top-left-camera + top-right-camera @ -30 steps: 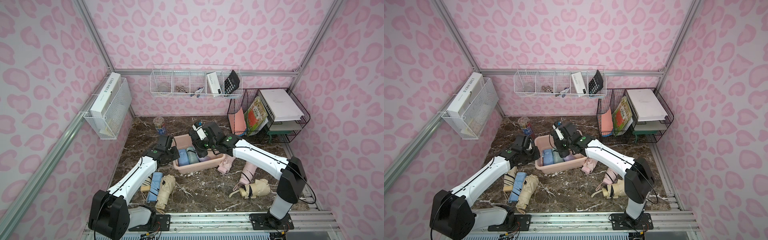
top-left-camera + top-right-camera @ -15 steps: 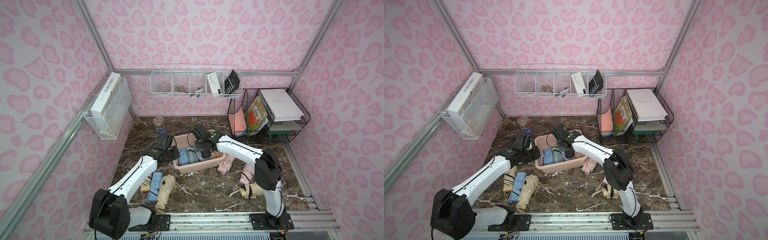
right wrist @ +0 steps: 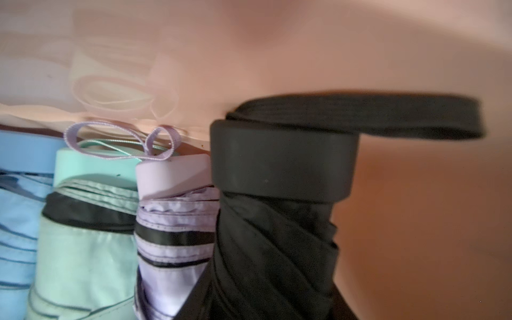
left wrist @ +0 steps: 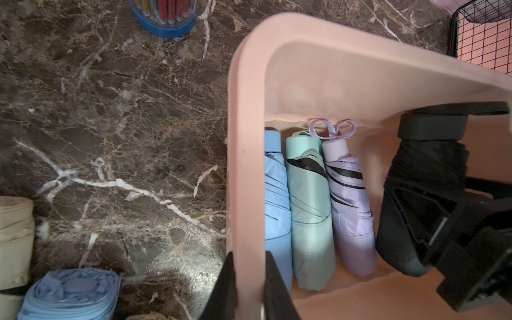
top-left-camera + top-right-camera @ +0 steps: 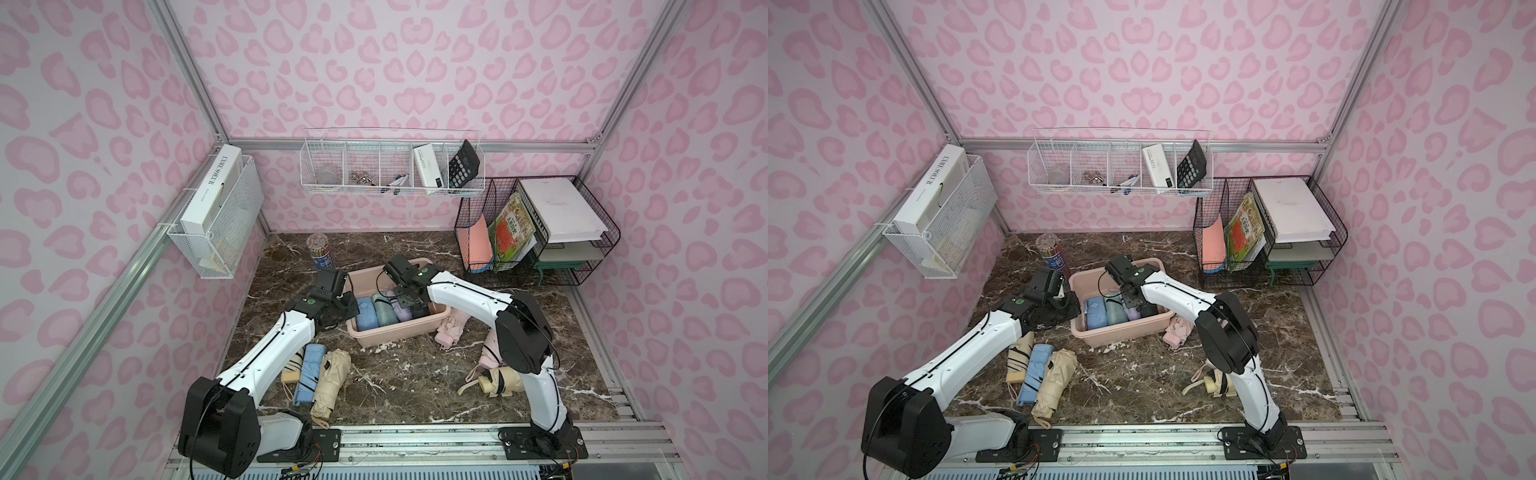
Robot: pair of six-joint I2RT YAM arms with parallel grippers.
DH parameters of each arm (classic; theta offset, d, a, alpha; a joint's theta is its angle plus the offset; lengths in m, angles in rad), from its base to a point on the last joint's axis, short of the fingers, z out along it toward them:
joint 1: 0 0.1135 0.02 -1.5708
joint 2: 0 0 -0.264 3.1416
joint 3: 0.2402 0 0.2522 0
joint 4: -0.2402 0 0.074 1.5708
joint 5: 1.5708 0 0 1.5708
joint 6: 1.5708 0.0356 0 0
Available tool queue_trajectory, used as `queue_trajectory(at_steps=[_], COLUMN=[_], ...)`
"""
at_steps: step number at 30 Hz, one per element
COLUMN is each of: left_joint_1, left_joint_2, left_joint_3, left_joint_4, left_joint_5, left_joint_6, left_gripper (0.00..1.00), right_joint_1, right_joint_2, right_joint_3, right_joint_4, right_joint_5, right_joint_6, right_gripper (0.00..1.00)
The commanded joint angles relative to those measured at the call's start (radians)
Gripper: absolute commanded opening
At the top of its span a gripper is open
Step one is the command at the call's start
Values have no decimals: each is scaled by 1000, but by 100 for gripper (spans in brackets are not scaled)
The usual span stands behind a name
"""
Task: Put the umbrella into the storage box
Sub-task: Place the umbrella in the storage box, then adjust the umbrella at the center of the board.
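Placing step: my right pincer (image 4: 410,221) grips the black umbrella (image 4: 426,158) inside the storage box (image 4: 249,138); my left pincer (image 4: 249,288) clamps its left rim. Next, I judge: release, lift clear.

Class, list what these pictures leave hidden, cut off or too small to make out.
- Black umbrella: canopy end cut off by the right wrist view's edge; right arm covers most of it in both top views.
- Pink umbrella at that arm's elbow: partly hidden behind it, both top views.
- Back-wall wire basket: loose items too small, both top views.
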Motion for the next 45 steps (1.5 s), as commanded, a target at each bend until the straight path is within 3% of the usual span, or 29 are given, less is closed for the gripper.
queue_trajectory(at_steps=[1, 9, 19, 31, 41, 45], left_joint_1=[-1, -1, -1, -1, -1, -1], left_joint_2=[-8, -6, -6, -72, -275, -389], left_joint_3=[5, 11, 18, 62, 31, 2], left_joint_4=[-7, -11, -21, -93, -257, -343], left_joint_5=[18, 15, 12, -43, -107, -135], left_joint_6=[10, 17, 20, 20, -51, -113], left_gripper=[0, 0, 1, 61, 71, 71], right_joint_1=[1, 5, 7, 8, 9, 21], right_joint_2=[-10, -125, -369, -556, -629, -666], right_joint_3=[-5, -52, -216, -397, -518, -573], right_joint_4=[63, 128, 219, 325, 393, 470], right_joint_5=[21, 19, -19, -67, -126, -256], right_joint_6=[-11, -38, -127, -166, -182, -301], right_gripper=[51, 61, 61, 62, 62, 62])
